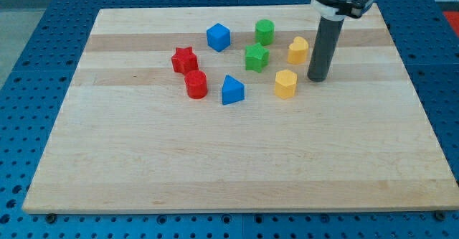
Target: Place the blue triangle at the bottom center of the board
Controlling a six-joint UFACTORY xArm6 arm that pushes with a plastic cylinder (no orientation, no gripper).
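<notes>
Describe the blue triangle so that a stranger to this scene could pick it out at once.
Start at the wooden board and find the cluster of blocks in its upper half. The blue triangle is the cluster's lowest piece, just right of the red cylinder. The only other blue piece, the blue cube, sits nearer the top; my tip stands well right.

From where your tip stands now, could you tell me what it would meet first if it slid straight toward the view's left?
Probably the lower yellow block; my tip stands just right of it, though it may pass just above it.
</notes>
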